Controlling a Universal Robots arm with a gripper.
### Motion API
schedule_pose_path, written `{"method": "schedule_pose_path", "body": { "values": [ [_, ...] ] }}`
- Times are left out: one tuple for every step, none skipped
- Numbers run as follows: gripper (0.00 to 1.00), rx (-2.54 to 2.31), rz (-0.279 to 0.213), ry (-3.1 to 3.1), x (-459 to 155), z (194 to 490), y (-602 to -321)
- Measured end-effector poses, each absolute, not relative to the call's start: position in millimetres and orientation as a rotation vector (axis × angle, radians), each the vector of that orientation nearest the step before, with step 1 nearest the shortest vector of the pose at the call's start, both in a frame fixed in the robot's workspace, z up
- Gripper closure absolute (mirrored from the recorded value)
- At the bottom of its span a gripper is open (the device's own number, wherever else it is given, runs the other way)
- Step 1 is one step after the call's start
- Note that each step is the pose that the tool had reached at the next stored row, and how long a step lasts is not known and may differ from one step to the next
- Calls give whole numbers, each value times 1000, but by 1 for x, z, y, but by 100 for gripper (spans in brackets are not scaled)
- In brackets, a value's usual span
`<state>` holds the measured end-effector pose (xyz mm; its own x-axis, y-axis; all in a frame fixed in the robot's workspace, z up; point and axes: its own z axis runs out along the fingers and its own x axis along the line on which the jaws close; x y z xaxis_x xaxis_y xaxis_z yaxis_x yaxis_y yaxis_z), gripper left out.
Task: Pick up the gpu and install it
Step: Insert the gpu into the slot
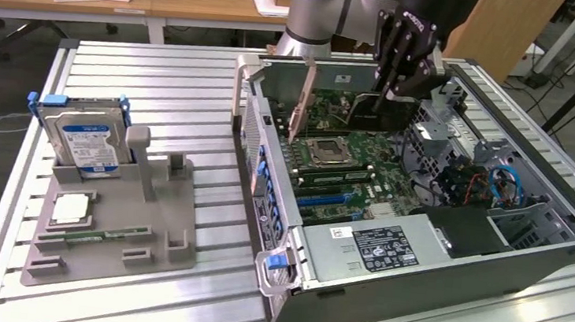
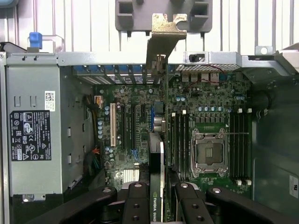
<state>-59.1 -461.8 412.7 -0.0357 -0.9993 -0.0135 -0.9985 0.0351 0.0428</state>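
**Exterior view.** A black two-fingered gripper (image 1: 387,91) on the arm reaches down into the open dark-grey computer case (image 1: 444,295), at about twelve o'clock of the green motherboard (image 1: 361,168).
- Narrow hold: it pinches the top edge of the gpu (image 1: 361,109), a thin flat black card with a silver metal end bracket (image 1: 302,103).
- The card stands on edge over the board, its bracket toward the case's rear wall at nine o'clock of the card.
- Whether the lower edge is in a slot, I cannot tell from here.
- At nine o'clock of the case, on the slatted aluminium table (image 1: 169,78), a grey moulded holder (image 1: 156,212) carries a silver hard drive with a blue label (image 1: 84,137), well apart from the work.

**Wrist view.** This looks straight down the card.
- The gpu (image 2: 158,186) sits edge-on between the black fingers (image 2: 135,200), clamped on both faces.
- The end bracket (image 2: 164,37) rises past the case's rear rail, by the row of slot openings.
- The card lies between a white expansion slot (image 2: 112,123) and the dark memory slots (image 2: 180,140), which sit beside the square silver processor socket (image 2: 209,151).
- A silver power supply box with a black label (image 2: 32,135) sits well apart.

**Risks, as I judge them.**
- The bracket's foot could catch the rear frame instead of sliding into its opening, which would tip the card.
- A tilted card would bind, or its edge would land beside the slot and press on the board.
- With a grip only along the top edge, a hard push might make the card slip or pivot between the pads.
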Motion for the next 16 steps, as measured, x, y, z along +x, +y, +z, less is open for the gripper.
{"method": "schedule_pose_path", "body": {
  "values": [
    [74, 2167, -63, -2246, -59, 413, -462],
    [74, 2167, -63, -2246, -59, 412, -462],
    [74, 2167, -63, -2246, -59, 412, -462],
    [74, 2167, -63, -2246, -59, 412, -462],
    [74, 2167, -63, -2246, -59, 412, -462],
    [74, 2167, -63, -2246, -59, 412, -462],
    [74, 2167, -63, -2246, -59, 412, -462],
    [74, 2167, -63, -2246, -59, 411, -462],
    [74, 2167, -63, -2246, -59, 411, -462],
    [74, 2167, -63, -2246, -59, 411, -462],
    [74, 2167, -63, -2246, -59, 411, -462],
    [74, 2168, -63, -2246, -58, 411, -462],
    [74, 2168, -63, -2245, -58, 410, -462],
    [74, 2168, -63, -2245, -58, 410, -462],
    [74, 2167, -63, -2246, -58, 410, -462],
    [74, 2167, -63, -2246, -57, 410, -462]
  ]
}}
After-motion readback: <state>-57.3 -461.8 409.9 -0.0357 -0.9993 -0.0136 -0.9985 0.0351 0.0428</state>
